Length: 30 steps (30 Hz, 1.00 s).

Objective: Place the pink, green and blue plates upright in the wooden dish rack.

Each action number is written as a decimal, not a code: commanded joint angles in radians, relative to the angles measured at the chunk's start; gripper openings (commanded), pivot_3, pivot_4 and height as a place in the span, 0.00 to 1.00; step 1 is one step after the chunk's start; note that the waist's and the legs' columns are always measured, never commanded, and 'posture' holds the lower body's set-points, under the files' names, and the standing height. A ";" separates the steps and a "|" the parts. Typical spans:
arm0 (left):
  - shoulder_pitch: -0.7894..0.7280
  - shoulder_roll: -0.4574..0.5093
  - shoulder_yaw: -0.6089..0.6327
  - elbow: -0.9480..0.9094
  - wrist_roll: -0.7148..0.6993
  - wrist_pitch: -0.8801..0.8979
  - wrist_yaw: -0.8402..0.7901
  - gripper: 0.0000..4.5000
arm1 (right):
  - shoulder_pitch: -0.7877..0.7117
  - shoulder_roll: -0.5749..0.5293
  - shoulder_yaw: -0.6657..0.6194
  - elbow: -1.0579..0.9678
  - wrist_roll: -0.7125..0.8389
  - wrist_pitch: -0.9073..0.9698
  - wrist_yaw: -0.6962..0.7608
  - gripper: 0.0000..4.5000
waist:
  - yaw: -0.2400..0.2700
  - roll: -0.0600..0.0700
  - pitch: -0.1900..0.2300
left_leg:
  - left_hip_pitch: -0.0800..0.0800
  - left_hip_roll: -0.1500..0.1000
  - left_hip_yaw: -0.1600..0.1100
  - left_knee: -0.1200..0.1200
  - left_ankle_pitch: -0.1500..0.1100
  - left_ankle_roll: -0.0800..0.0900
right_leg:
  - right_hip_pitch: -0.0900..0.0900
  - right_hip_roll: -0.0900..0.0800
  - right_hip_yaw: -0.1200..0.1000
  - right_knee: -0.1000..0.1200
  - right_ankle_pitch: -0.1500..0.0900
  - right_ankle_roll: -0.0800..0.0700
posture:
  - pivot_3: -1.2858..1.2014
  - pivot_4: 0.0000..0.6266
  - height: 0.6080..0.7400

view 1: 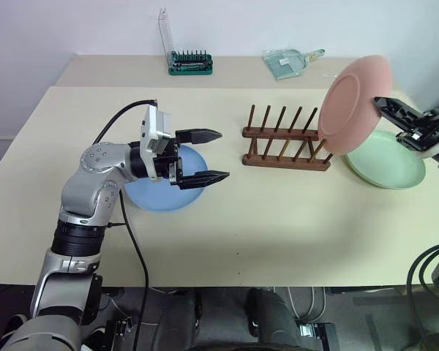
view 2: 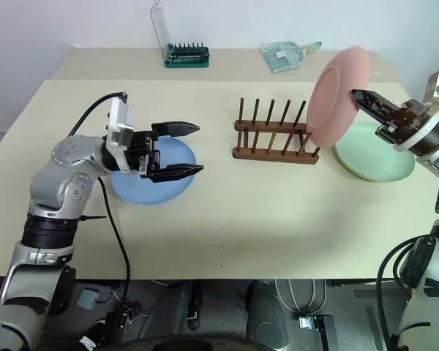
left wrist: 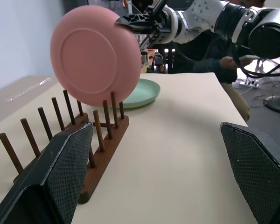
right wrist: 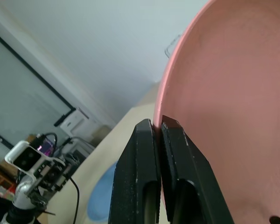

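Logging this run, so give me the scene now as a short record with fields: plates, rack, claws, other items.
pink plate: held upright by its rim in the right claw, just above the rack's right end
green plate: flat on the table, right of the rack
blue plate: flat on the table, left of the rack, under the left claw
rack: wooden, no plates in it yet
left claw: open, holding nothing, pointing toward the rack
table: beige
far edge: green bit holder and clear scoop
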 commanded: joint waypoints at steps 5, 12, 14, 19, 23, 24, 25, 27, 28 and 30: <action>-0.013 0.010 0.005 -0.036 -0.012 -0.005 -0.001 1.00 | -0.029 0.030 0.014 -0.008 -0.048 -0.096 0.003 0.54 | 0.000 0.000 0.000 | 0.000 0.000 0.000 0.000 0.000 0.000 | 0.000 0.000 0.000 0.000 0.000 0.000 | 0.52 0.24 0.88; -0.006 0.015 0.007 -0.044 -0.019 0.005 0.000 1.00 | -0.058 0.063 -0.066 -0.023 -0.068 -0.289 -0.123 0.99 | 0.000 0.000 0.000 | 0.000 0.000 0.000 0.000 0.000 0.000 | 0.000 0.000 0.000 0.000 0.000 0.000 | 0.52 0.24 0.88; -0.002 0.015 0.008 -0.048 -0.021 0.008 0.001 1.00 | -0.050 0.068 -0.108 -0.045 -0.064 -0.347 -0.169 0.99 | 0.002 0.000 0.000 | 0.000 0.000 0.000 0.000 0.000 0.000 | 0.000 0.000 0.000 0.000 0.000 0.000 | 0.52 0.24 0.88; 0.006 0.009 0.011 -0.051 -0.024 0.012 0.012 1.00 | -0.015 0.065 -0.159 -0.056 -0.099 -0.458 -0.274 0.99 | 0.000 0.000 0.000 | 0.000 0.000 0.000 0.000 0.000 0.000 | 0.000 0.000 0.000 0.000 0.000 0.000 | 0.52 0.24 0.88; 0.020 0.000 0.002 -0.070 -0.029 0.019 0.021 1.00 | 0.115 0.002 -0.099 -0.162 -0.207 -0.549 -0.251 0.99 | 0.002 0.000 0.000 | 0.000 0.000 0.000 0.000 0.000 0.000 | 0.000 0.000 0.000 0.000 0.000 0.000 | 0.52 0.24 0.88; 0.021 -0.002 -0.002 -0.073 -0.030 0.019 0.021 1.00 | 0.143 -0.027 -0.100 -0.188 -0.226 -0.571 -0.241 0.99 | 0.002 0.001 0.000 | 0.000 0.000 0.000 0.000 0.000 0.000 | 0.000 0.000 0.000 0.000 0.000 0.000 | 0.52 0.24 0.88; 0.022 -0.002 -0.003 -0.075 -0.030 0.019 0.022 1.00 | 0.160 -0.045 -0.100 -0.203 -0.239 -0.589 -0.237 0.99 | 0.002 0.001 0.001 | 0.000 0.000 0.001 0.000 0.000 0.000 | 0.000 0.000 0.000 0.000 0.000 0.000 | 0.52 0.24 0.88; 0.019 -0.009 -0.007 -0.077 -0.032 0.021 0.024 1.00 | 0.253 -0.099 -0.064 -0.232 -0.295 -0.596 -0.198 0.99 | 0.004 0.003 0.001 | 0.000 0.000 0.001 0.000 0.000 0.000 | 0.000 0.000 0.001 0.000 0.000 0.000 | 0.52 0.24 0.88; 0.017 -0.011 -0.008 -0.077 -0.033 0.021 0.025 1.00 | 0.313 -0.125 -0.030 -0.253 -0.334 -0.608 -0.171 0.99 | 0.003 0.003 0.001 | 0.000 0.000 0.001 0.000 0.000 0.000 | 0.000 0.000 0.001 0.000 0.000 0.000 | 0.52 0.24 0.88; 0.012 -0.015 -0.009 -0.070 -0.036 0.022 0.022 1.00 | 0.412 -0.166 0.044 -0.283 -0.412 -0.645 -0.133 0.99 | 0.001 0.002 0.000 | 0.001 0.000 0.001 0.000 0.000 0.000 | 0.001 0.000 0.000 -0.001 0.000 0.000 | 0.52 0.24 0.88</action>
